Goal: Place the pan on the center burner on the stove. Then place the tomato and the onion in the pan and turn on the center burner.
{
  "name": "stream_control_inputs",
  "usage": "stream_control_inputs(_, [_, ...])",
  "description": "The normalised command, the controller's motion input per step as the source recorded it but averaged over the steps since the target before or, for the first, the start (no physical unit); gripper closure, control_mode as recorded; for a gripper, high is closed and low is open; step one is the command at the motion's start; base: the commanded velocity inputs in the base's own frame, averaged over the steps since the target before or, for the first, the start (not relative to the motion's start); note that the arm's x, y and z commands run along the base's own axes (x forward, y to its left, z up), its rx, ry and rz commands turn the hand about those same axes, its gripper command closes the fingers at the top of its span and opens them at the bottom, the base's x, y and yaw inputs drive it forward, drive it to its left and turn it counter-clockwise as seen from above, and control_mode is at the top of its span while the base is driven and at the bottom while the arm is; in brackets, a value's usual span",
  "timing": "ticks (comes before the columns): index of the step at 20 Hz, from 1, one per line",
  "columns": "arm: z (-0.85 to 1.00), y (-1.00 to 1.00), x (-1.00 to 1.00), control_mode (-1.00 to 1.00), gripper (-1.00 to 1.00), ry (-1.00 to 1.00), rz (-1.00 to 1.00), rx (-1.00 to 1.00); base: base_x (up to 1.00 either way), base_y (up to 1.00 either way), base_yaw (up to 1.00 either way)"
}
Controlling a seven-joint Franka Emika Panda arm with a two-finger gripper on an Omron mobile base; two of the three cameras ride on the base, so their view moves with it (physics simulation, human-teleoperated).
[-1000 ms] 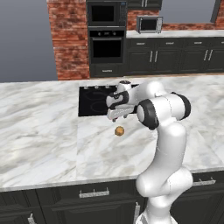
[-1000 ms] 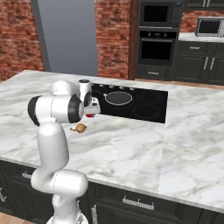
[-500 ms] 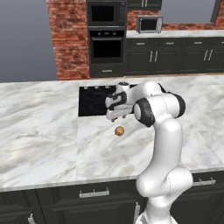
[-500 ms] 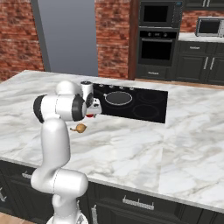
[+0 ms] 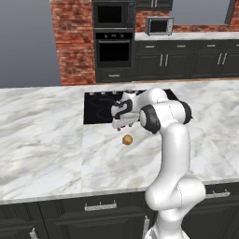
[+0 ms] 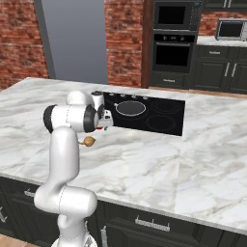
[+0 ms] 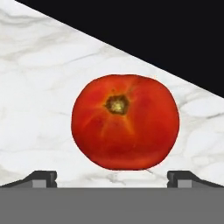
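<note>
In the left base view the marble bench (image 5: 46, 135) runs across the frame, w/ the black stove (image 5: 100, 106) set into it near the back. The onion (image 5: 127, 139) lies on the marble just in front of the stove's front edge, a little left of the arm. Above & just behind the onion sits the hand (image 5: 122, 122), pointing down at the bench by the stove edge; the white arm bends over it from the right

Right base view: arm stands at left, hand (image 6: 103, 124) low over the bench, onion (image 6: 89, 141) just beside it on the near side. A sliver of red, the tomato (image 6: 100, 128), peeks out under the hand. Right of that, the pan (image 6: 130, 108) sits on the stove inside the center burner (image 6: 131, 102) ring, well apart from hand, tomato & onion

Hand view: tomato (image 7: 125, 121) on marble, stem end facing the camera, close to the stove's edge, which crosses the upper right. Finger tips (image 7: 41, 178) stand wide apart either side of it, not touching – hand open, holding nothing
</note>
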Motion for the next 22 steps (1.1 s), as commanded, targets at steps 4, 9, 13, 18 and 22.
stream_control_inputs(4, [-0.24,0.09,0.27,-1.00,-1.00,0.00,0.00,-0.01,0.00,0.00,0.00])
stream_control_inputs(9, [-0.17,0.01,0.23,-1.00,-1.00,0.00,0.00,0.00,0.00,0.00,0.00])
stream_control_inputs(13, [-0.22,0.00,0.15,-1.00,-1.00,0.00,0.00,0.00,0.00,0.00,0.00])
stream_control_inputs(18, [-0.37,0.00,0.03,-1.00,-1.00,0.00,0.00,0.00,0.00,0.00,0.00])
stream_control_inputs(22, [-0.37,0.00,0.00,-1.00,-1.00,0.00,0.00,-0.02,0.00,0.00,0.00])
